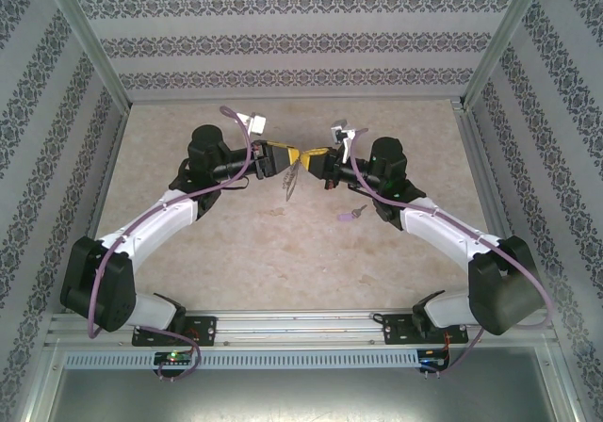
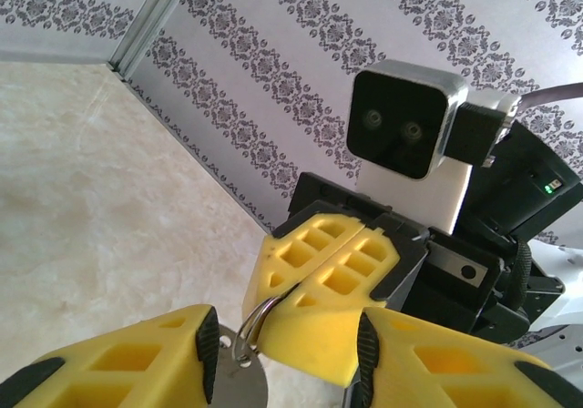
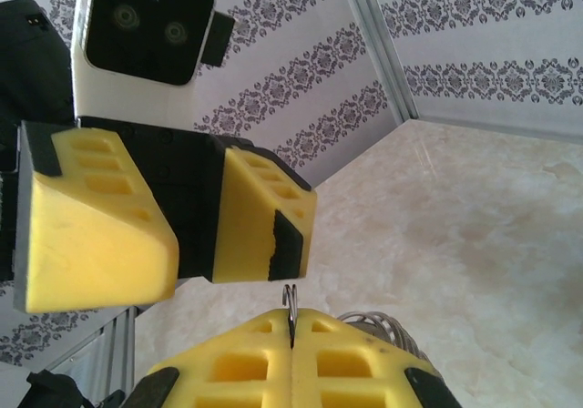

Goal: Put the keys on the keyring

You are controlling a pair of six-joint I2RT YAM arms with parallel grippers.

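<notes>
Right gripper [image 3: 291, 358]: yellow ribbed-plastic fingers pressed together, pinching the dark grey metal oval keyring [image 2: 258, 321] by a thin section of its wire. From the top camera, most of the loop hangs free below the jaws. Judged purpose: holding the ring off the surface gives the other arm an open loop to work with. A short ribbed run of metal beside the right finger in the right wrist view is probably the ring's chain links; too blurred to confirm. Left gripper [image 1: 282, 156]: faces the right one tip to tip above mid-table, with its fingers spread and nothing visibly clamped between them. The left wrist view puts the ring's curved end just beside the inner black pad of one finger; contact cannot be confirmed. Tiny silver metal key with the lilac head [image 1: 350, 216]: lies flat on the mottled beige stone-look table [image 1: 236, 252], close to the right forearm and well apart from both grippers, so it is not yet on the ring. Judgement: the task is at an early stage, with the ring presented and the key yet to be picked up. The key is small and lies flat, so it may slip on the smooth top. The ring wire is thin and round and could pivot in the pinch.
</notes>
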